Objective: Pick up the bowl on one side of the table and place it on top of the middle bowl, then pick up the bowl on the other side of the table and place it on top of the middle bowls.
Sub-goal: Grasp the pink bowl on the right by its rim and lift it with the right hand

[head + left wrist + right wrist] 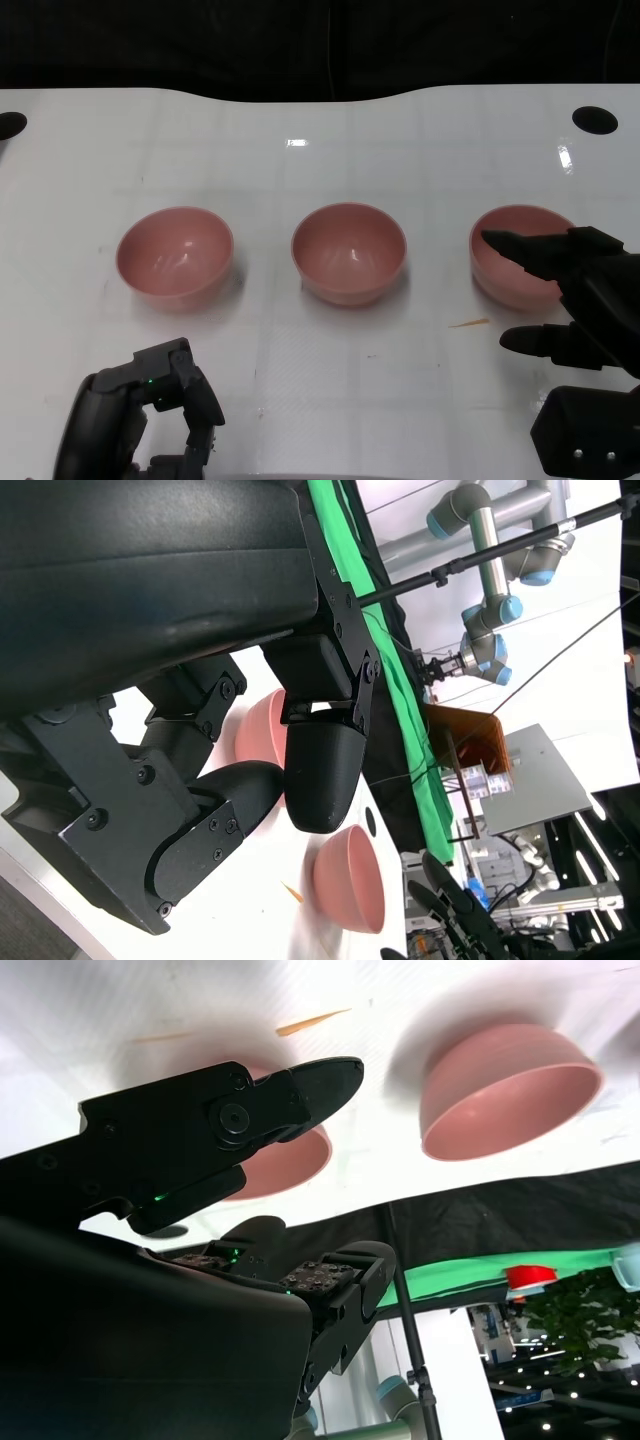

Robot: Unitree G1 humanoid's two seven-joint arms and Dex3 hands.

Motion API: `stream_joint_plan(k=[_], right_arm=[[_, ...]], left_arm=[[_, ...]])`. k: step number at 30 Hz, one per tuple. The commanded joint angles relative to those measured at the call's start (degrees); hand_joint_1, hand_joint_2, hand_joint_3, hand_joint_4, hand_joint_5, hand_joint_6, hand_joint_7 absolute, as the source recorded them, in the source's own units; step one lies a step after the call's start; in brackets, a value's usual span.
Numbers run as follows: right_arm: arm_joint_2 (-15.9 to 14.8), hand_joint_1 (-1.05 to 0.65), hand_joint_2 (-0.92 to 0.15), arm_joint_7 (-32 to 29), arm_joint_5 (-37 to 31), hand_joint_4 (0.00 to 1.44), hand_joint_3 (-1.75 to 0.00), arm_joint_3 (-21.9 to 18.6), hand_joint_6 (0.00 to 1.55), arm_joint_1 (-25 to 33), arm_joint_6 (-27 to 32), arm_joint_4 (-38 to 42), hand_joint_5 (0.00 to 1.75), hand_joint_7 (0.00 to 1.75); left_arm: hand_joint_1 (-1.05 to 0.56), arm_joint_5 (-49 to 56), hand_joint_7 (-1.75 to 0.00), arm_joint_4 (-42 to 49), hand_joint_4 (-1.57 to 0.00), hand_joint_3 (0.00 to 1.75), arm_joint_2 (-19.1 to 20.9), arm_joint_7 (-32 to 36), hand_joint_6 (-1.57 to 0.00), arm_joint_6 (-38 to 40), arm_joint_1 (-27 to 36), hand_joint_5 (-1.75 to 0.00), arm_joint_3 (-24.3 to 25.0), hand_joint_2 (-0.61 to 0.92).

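Pink bowls sit in a row on the white tabletop (420, 130) in the head view: left bowl (175, 254), middle bowl (349, 251) and right bowl (517, 256), well apart and all unstacked. The right hand (565, 295) is spread at the right bowl, one finger over its rim and another low beside it, grasping nothing yet. The left hand (150, 415) hangs near the front edge, fingers curled in on nothing. A thin orange sliver (468, 323) lies just beside the right bowl.

From the left wrist, curled black fingers (325, 765) fill the view, with two bowls beyond.

From the right wrist, a finger (300, 1090) crosses the right bowl (290, 1160); the middle bowl (510, 1085) stands apart.

Risk, as I judge it: closing on the smooth rim off-centre may tip or skid the bowl away
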Motion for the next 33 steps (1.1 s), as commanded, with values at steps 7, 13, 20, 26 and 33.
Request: stream_joint_plan(k=[7, 13, 20, 26, 33], right_arm=[[-1.27, -0.52, -0.85, 2.83, -3.85, 0.24, 0.0, 4.08, 0.39, -6.37, 10.59, 3.95, 0.48, 0.01], [-0.49, -0.47, -0.86, 2.59, -5.9, 0.33, 0.0, 7.99, 0.41, -10.93, 15.48, 9.72, 0.34, 0.01], [0.81, -0.45, -0.86, -1.07, -6.15, 0.41, 0.0, 12.34, 0.44, -17.49, 16.11, 22.13, 0.28, 0.02], [2.38, -0.46, -0.88, -4.25, -6.36, 0.46, -0.01, 16.16, 0.47, -22.3, 15.79, 33.41, 0.22, 0.02], [4.79, -0.37, -0.92, -6.85, -5.89, 0.62, -0.05, 20.37, 0.57, -27.64, 13.97, 45.58, 0.18, 0.05]], left_arm=[[-0.12, -0.74, -1.46, 0.3, -0.96, 1.5, 0.69, -0.84, -0.92, -0.23, 0.01, -1.66, 0.01, 0.26], [-0.13, -0.46, -1.44, -0.32, -0.97, 1.47, 0.42, -0.62, -0.93, 0.39, 0.24, -1.65, 0.02, 0.27], [-0.13, 0.11, -1.44, -0.65, -0.97, 1.48, 0.13, -0.25, -0.94, -0.07, 0.45, -1.66, -0.08, 0.27], [-0.15, 0.09, -1.45, -0.96, -0.97, 1.47, -0.01, -0.31, -0.94, -0.15, 0.64, -1.67, -0.08, 0.28], [-0.13, -0.84, -1.46, -0.22, -0.96, 1.47, -0.18, -0.99, -0.94, -1.85, 0.32, -1.67, -0.24, 0.28]])
